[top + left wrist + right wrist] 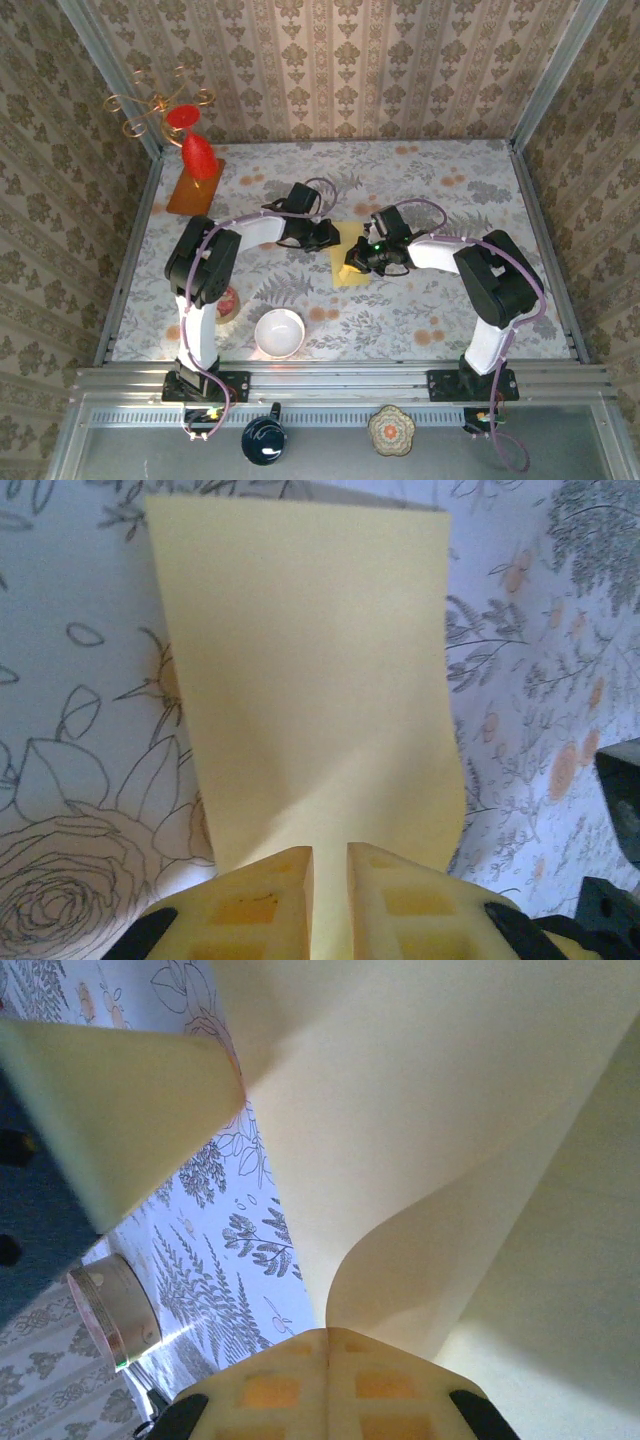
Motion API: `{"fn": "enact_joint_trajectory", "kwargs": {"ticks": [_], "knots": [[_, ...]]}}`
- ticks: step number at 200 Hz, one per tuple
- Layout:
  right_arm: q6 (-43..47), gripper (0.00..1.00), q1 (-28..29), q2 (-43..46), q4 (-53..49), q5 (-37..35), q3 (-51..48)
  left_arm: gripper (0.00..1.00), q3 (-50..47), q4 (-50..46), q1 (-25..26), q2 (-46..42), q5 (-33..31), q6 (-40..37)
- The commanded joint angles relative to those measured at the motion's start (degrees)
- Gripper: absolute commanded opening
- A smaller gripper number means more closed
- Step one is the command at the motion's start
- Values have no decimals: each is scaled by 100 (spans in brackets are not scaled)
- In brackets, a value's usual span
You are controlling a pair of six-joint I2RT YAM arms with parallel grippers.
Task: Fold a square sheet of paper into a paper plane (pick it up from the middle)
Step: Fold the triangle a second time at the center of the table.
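Progress: judging as early. Seeing no sharp point and no kite outline on sheet [350,272] so far. Reading it from above as a plain rectangle, narrower than square, so possibly sitting at the first centre fold, though not managing to confirm a crease. By that reading, leaving nose folds, wing folds and final flattening to do.

Location: finding sheet at mid-bench [450,200], between the two grippers and partly lifted. Noting it rising away from the floral surface in left wrist view [310,680], and bowing into a loose curl in right wrist view [450,1110].

Pose: reaching inward with both arms, elbows bent, wrists nearly meeting over sheet.
- Left gripper [325,236]: sitting at sheet's far-left edge, holding fingers slightly apart, not pinching that edge, with paper filling the narrow slit between them.
- Right gripper [360,258]: sitting over sheet's middle, pressing fingers [270,1385] together on the curled paper, showing no gap.
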State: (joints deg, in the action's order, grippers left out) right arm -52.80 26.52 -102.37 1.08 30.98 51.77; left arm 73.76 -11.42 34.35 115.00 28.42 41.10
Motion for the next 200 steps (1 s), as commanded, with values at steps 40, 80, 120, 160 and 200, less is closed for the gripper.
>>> {"fn": "enact_joint_trajectory", "kwargs": {"ticks": [40,80,120,160,200], "knots": [[-252,0,20,147,52,-84,-22,16,179,-370,-68,290,-67,-206],[-430,0,20,27,157,-67,35,13,28,-378,-77,285,-187,-81],[-692,0,12,-48,445,-88,35,12,1,-443,-110,331,-189,-1],[-830,0,11,-201,539,-140,131,11,-34,-482,-113,355,-190,21],[-949,0,11,-311,680,-195,149,11,-37,-477,-113,346,-137,49]]}}
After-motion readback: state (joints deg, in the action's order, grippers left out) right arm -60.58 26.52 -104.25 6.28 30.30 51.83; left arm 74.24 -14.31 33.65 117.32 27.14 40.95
